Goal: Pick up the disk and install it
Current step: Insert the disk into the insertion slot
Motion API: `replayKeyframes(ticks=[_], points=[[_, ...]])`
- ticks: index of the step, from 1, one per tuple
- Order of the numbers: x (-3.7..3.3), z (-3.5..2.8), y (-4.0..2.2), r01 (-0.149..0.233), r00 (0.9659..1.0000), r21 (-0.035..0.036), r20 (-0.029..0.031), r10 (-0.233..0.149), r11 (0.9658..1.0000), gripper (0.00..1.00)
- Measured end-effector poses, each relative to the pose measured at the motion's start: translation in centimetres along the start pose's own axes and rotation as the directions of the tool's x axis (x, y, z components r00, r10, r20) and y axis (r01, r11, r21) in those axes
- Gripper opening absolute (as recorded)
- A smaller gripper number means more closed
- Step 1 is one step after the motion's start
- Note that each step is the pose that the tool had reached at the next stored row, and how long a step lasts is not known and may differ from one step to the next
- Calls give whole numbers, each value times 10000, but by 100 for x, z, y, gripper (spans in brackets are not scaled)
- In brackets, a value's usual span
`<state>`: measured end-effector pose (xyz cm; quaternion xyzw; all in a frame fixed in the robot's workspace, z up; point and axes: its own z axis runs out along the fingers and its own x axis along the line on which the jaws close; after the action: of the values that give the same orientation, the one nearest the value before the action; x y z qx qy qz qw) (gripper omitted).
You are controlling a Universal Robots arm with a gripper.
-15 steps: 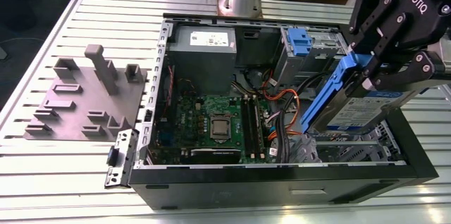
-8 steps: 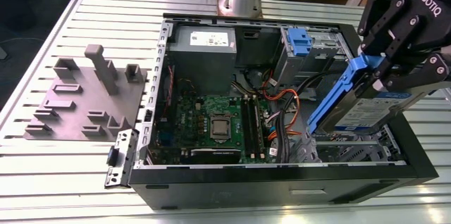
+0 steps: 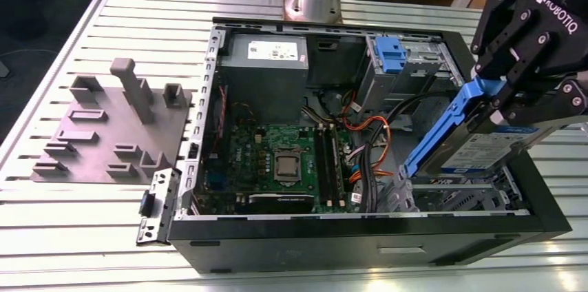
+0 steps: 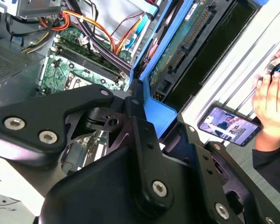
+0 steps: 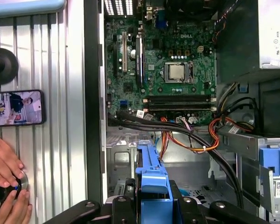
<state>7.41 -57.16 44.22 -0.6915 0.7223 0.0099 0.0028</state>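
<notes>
Disk [image 3: 473,151], silver in blue carrier: clamped at its upper end between the narrowed fingers of the gripper [image 3: 503,96], tilted over the computer case [image 3: 368,240] corner bay, long axis sloping from the fingers down into the case.

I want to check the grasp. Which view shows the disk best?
The exterior view: the disk shows its label and frame, held by the tool. The second wrist view shows its connector side; the first, its frame's end.
</notes>
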Motion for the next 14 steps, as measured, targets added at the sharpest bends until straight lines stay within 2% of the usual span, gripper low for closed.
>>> replayKeyframes(ticks=[6,7,14], points=[[0,63,-31,0,10000,11,0,0,10000,37],[1,109,-33,2,10000,47,2,-2,10000,37],[1,139,-33,2,10000,77,2,-2,10000,37]])
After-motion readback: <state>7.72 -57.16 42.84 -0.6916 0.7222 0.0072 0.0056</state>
